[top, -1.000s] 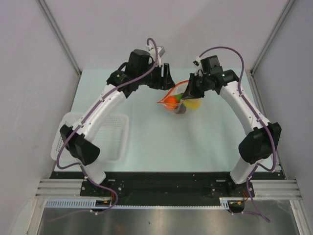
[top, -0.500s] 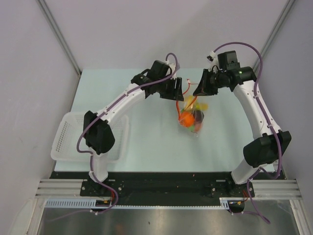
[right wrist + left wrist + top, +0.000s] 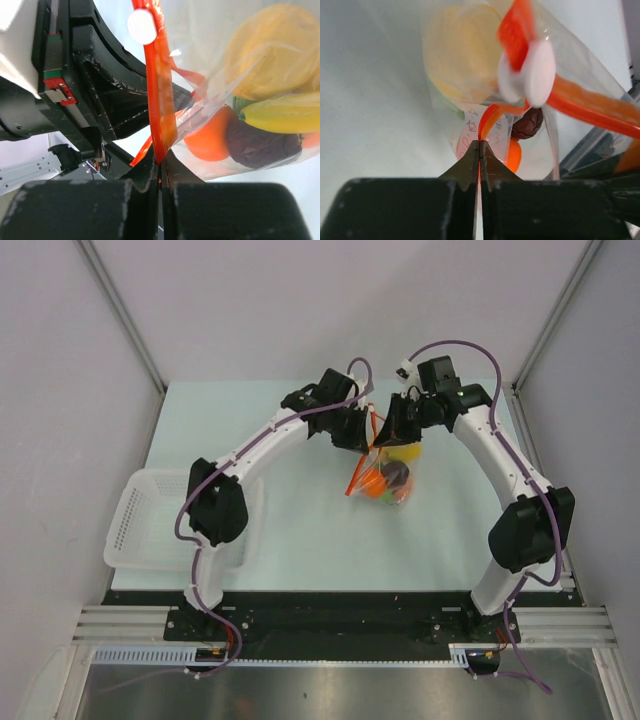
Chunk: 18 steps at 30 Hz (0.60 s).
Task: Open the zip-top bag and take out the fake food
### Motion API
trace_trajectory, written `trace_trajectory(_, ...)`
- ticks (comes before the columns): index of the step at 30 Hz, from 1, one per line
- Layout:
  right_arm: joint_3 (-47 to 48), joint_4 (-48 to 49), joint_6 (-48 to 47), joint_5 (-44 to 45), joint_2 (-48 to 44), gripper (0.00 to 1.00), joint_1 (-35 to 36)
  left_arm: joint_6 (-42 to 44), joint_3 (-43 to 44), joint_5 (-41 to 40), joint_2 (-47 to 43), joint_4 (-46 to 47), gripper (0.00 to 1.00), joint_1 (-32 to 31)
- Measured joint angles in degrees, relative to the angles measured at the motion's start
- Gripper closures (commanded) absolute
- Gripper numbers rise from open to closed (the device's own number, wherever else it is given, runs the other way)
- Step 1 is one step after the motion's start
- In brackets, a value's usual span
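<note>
The zip-top bag (image 3: 200, 65) is glossy clear plastic (creased), the fake food (image 3: 210, 140) smooth.

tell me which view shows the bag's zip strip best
Right wrist: the red-orange zip strip runs sharp down into the right gripper, shut on it. Left wrist shows it blurred, pinched by the left gripper. Top external shows only thin slivers.

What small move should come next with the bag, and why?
Probably ease the two grippers apart to widen the mouth. The left gripper and right gripper each pinch the red-orange zip strip of the zip-top bag, with the fake food inside.
</note>
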Motion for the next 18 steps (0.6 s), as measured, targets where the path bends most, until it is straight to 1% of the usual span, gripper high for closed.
trace_trajectory(3,-0.44,1.18,0.09,-0.11,0.50,1.00,0.02,0.39,0.31,-2.14,0.37,-1.38,1.00,0.04)
trace_trajectory(6,-0.85,1.99,0.07,0.09,1.42,1.00,0.02,1.05,-0.04,-7.43,-0.66,-2.69,1.00,0.04)
trace_trajectory(10,-0.85,2.49,0.07,0.72,3.13,1.00,0.26,2.54,-4.31,-17.79,-6.21,-4.04,1.00,0.13)
trace_trajectory(14,-0.13,2.43,0.02,1.42,4.46,1.00,1.20,3.30,-7.26,-24.06,-11.78,-5.57,1.00,0.44)
trace_trajectory(15,0.11,2.49,0.07,1.38,4.72,1.00,1.53,3.43,-7.65,-24.65,-12.57,-5.77,0.92,0.48)
trace_trajectory(16,0.35,2.49,0.11,1.33,5.01,1.00,1.95,3.58,-8.31,-24.94,-13.68,-5.88,0.81,0.50)
trace_trajectory(17,0.59,2.51,0.24,1.20,5.27,1.00,2.36,3.85,-8.52,-24.92,-14.12,-5.99,0.58,0.55)
trace_trajectory(18,0.76,2.60,0.33,1.11,5.42,1.00,2.67,4.02,-8.76,-24.63,-14.60,-6.27,0.50,0.57)
